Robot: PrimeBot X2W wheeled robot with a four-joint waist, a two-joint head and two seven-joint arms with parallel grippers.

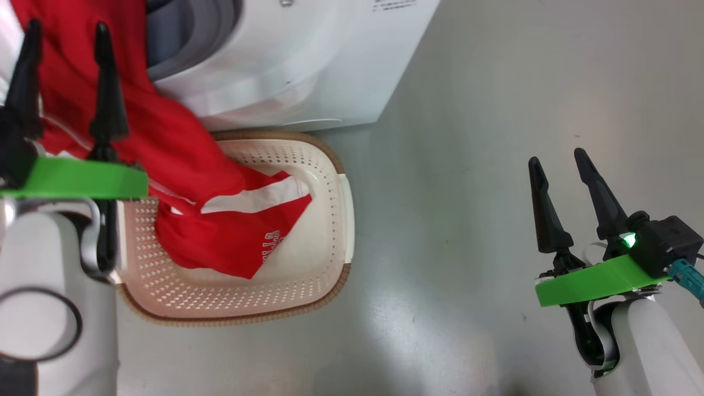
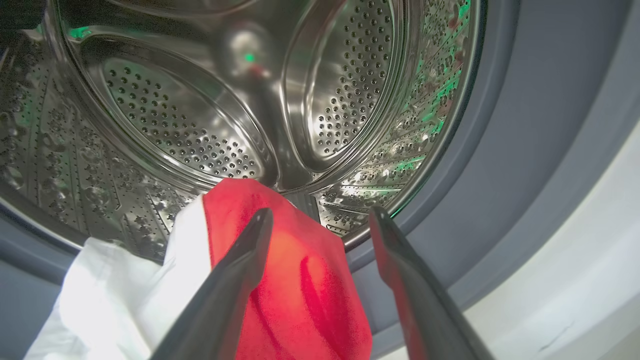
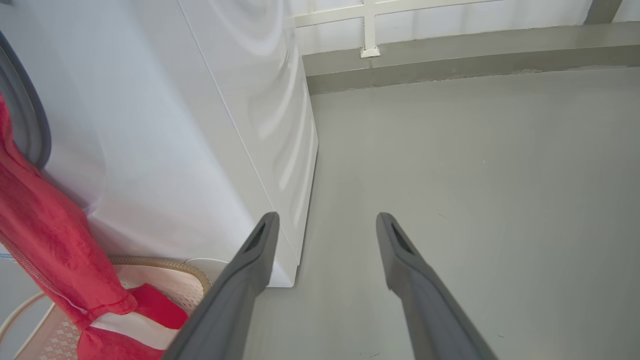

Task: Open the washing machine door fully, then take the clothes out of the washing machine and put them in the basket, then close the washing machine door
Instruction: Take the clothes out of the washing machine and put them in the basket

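Unloading step: clothes (image 1: 220, 231) half out, trailing into the basket (image 1: 324, 159).
The top end lies on the lip of the washing machine (image 1: 308, 66). The left gripper (image 1: 67, 27) fingers are spread around it, gripping nothing; the right gripper (image 1: 556, 158) is likewise spread. Next (my guess): pinch that end and lower it into the basket.

The left gripper (image 1: 67, 25), at 10 o'clock in the head view, has two long black fingers (image 1: 107, 99), slim spikes that thicken toward the base. They rise from a flat, bright green plate (image 1: 77, 179). Under the plate, a glossy white forearm (image 1: 49, 258) is marked with a thin dark ring (image 1: 79, 327).

The right gripper (image 1: 556, 156), at 4 o'clock, is built the same way. It also has a boxy black module (image 1: 668, 242), a small green light (image 1: 630, 240) and a teal plug (image 1: 687, 275) on its 3 o'clock side. In the right wrist view, its dark grey fingers each show a narrow slot (image 3: 257, 237) near the tip.
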